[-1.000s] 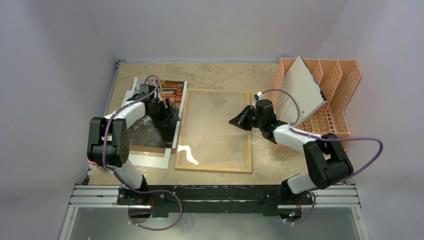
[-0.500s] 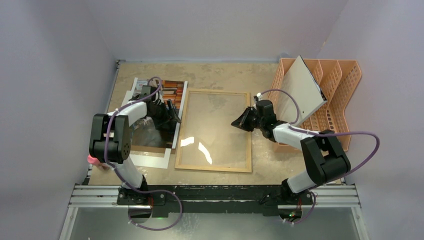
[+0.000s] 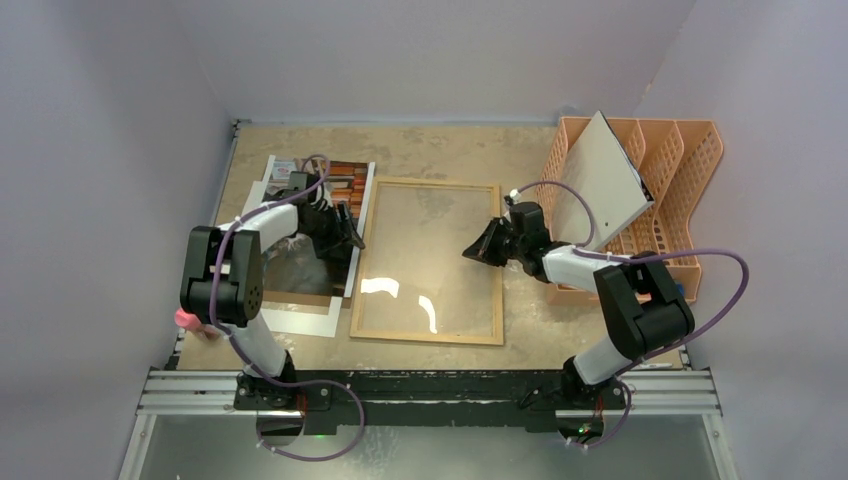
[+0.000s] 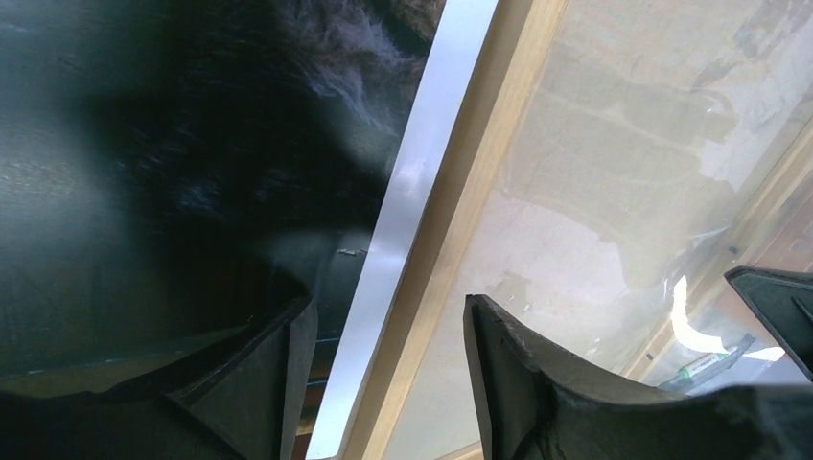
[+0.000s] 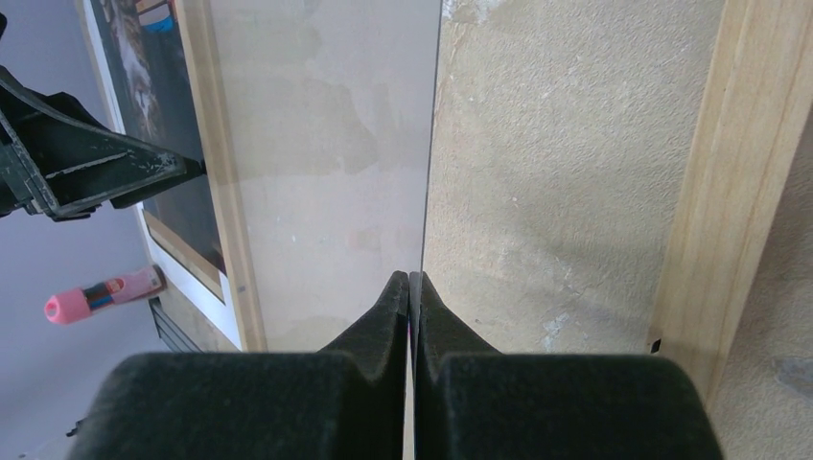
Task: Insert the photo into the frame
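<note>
The photo (image 3: 310,275) lies beside the frame (image 3: 428,337), whose clear pane (image 3: 420,240) the right gripper (image 5: 410,280) pinches; left gripper (image 4: 386,316) jaws apart.

A grey-white board (image 3: 603,180) leans in the orange rack (image 3: 690,200), while a pink marker (image 3: 187,319) lies at the table's (image 3: 440,150) left edge.

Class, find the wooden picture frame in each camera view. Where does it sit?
Top external: the frame lies flat mid-table.
Left wrist: its wooden rail crosses the centre diagonally.
Right wrist: rails run down both sides.
Shared landmark: the photo, beside one long rail.
</note>
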Controlling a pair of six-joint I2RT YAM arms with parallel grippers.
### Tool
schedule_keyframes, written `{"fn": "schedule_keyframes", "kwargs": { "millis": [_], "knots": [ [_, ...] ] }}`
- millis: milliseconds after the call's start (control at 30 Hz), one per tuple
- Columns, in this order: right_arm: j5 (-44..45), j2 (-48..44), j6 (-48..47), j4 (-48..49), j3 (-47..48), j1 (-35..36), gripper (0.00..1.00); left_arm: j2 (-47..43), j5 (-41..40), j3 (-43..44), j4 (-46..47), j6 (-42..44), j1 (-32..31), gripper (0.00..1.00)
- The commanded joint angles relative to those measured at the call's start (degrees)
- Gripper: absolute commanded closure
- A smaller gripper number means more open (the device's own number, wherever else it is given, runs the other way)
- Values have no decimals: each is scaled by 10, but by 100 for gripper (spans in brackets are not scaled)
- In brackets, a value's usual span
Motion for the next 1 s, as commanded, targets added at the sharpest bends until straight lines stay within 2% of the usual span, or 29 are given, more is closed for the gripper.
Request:
{"fn": "schedule_keyframes", "kwargs": {
  "millis": [0, 167, 400, 800, 967],
  "knots": [
    [20, -15, -8, -9, -1, -4, 100, 6, -5, 19, 13, 6, -7, 41],
    [31, -23, -7, -11, -8, -5, 100, 4, -11, 21, 17, 4, -12, 42],
    [31, -21, -5, -5, -13, -4, 100, 8, -12, 26, 20, 2, -19, 49],
    [-65, -1, -38, 88, -24, -5, 100, 20, -15, 26, 32, 0, -30, 50],
    [-92, 10, -32, 107, -29, -5, 93, 23, -21, 26, 34, -2, -36, 50]
  ]
}}
